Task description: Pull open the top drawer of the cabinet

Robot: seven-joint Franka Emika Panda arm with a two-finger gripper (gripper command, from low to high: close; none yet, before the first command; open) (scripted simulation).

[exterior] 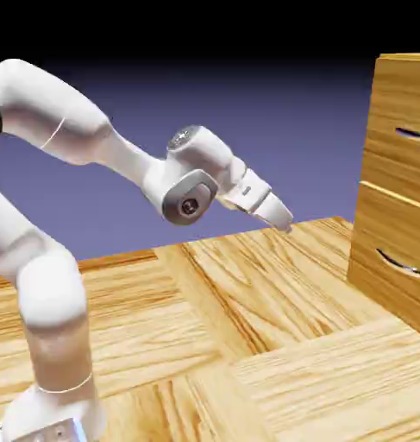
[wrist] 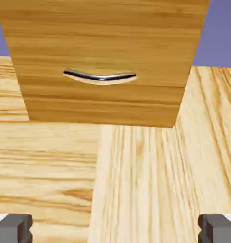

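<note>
In the exterior view, the white arm [exterior: 66, 138] rose from the lower left, bent at the elbow and reached to the right across the wooden parquet floor [exterior: 247, 345]. Its gripper [exterior: 285, 223] pointed right and slightly down, hanging above the floor and well apart from the cabinet [exterior: 398, 86]. From this side the fingers overlapped, so their spread could not be read here. The cabinet stood at the right edge, golden-brown and grained, with 2 drawer fronts in sight. The top drawer [exterior: 401, 142] sat flush with the cabinet face, and its thin silver handle [exterior: 413, 134] showed as a short dark curve near the right border. The lower drawer [exterior: 392, 259] sat below it with its own handle [exterior: 398, 262], also flush. Nothing lay between the gripper and the cabinet but bare floor.

In the hand view, the cabinet [wrist: 103, 28] filled the upper part, seen from the front and farther along the floor [wrist: 136, 180]. Only 1 drawer front [wrist: 103, 102] with a curved silver handle [wrist: 99, 77] was clearly in frame; whether this was the upper or lower one could not be told from this view alone. The 2 grey fingertips [wrist: 13, 228] sat at the bottom corners, far left and far right, spread as wide as they go, with only floor between them. The claw held nothing and touched nothing.
</note>
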